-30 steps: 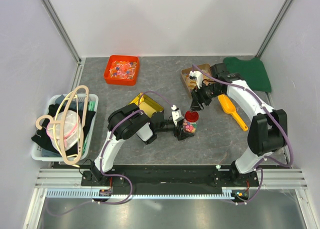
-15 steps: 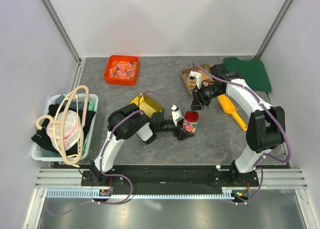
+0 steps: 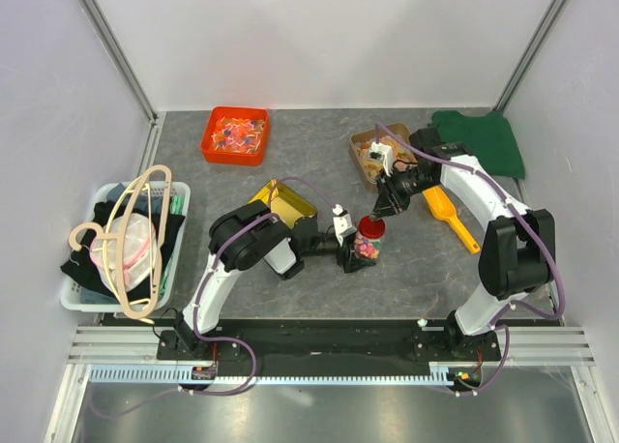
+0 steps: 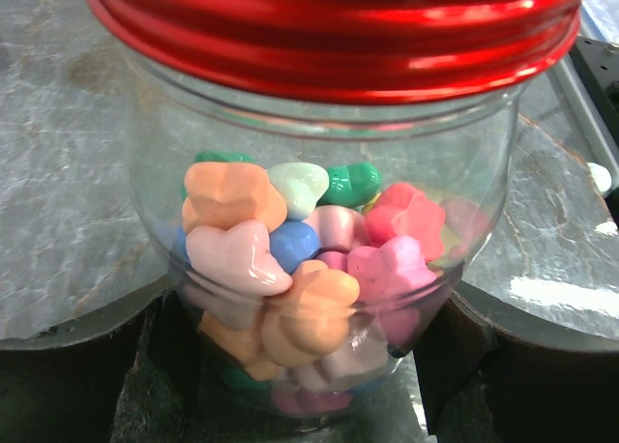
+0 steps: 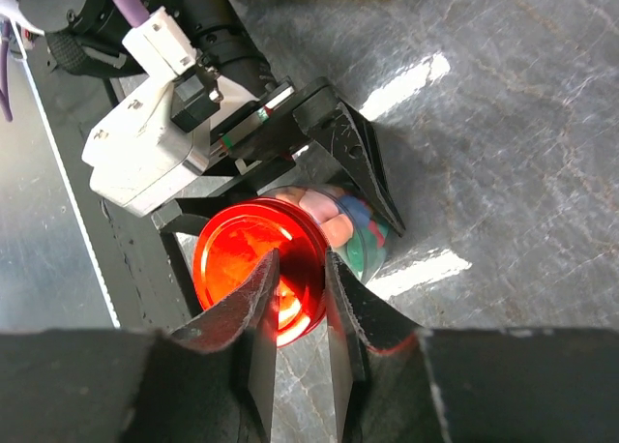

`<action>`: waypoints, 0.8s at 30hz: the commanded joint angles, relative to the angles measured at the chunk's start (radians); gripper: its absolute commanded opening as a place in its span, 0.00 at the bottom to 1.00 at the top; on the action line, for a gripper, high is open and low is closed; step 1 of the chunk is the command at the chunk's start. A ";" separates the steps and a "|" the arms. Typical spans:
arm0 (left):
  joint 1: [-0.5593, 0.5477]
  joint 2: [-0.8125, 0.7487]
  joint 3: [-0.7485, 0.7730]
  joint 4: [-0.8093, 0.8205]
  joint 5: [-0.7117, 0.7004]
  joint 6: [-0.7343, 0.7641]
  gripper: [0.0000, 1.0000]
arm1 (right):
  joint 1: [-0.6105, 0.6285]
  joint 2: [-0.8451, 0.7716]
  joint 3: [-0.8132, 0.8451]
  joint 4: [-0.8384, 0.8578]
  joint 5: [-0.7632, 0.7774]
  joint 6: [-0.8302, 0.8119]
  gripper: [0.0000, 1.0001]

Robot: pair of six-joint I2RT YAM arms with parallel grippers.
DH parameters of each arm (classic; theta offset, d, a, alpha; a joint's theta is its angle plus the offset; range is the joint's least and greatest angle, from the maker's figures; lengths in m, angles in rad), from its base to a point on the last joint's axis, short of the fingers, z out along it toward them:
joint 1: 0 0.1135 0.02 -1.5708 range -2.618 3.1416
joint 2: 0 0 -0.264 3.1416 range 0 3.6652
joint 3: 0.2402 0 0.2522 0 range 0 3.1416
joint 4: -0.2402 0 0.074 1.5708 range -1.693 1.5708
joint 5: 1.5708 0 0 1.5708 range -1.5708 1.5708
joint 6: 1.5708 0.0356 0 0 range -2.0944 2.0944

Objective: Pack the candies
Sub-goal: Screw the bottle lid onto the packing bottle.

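Mixed candies (image 4: 290, 288) sit in jar (image 3: 367, 242), frame centre, clamped by left gripper (image 3: 353, 251). Over red lid (image 5: 227, 264), right gripper (image 5: 302, 269), fingers nearly together; clenched or not, cannot tell. Risk: an off-centre push twists jar from the grip.

The top camera looks down from above and behind the arm bases (image 3: 189, 341), far enough off to take in the whole bench (image 3: 290, 162). The left wrist camera faces the jar (image 4: 319, 269) side-on, very close, near bench level. The right wrist camera looks down past the right end effector (image 5: 300, 261) onto the lid (image 5: 237, 259). All three views share the jar.
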 commanded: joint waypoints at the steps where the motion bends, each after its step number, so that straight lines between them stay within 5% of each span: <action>1: -0.002 0.031 0.000 0.259 -0.003 -0.001 0.06 | 0.002 -0.050 -0.047 -0.098 -0.020 -0.057 0.30; 24: 0.004 0.032 0.000 0.259 -0.043 -0.033 0.03 | -0.010 -0.102 -0.130 -0.204 0.027 -0.138 0.28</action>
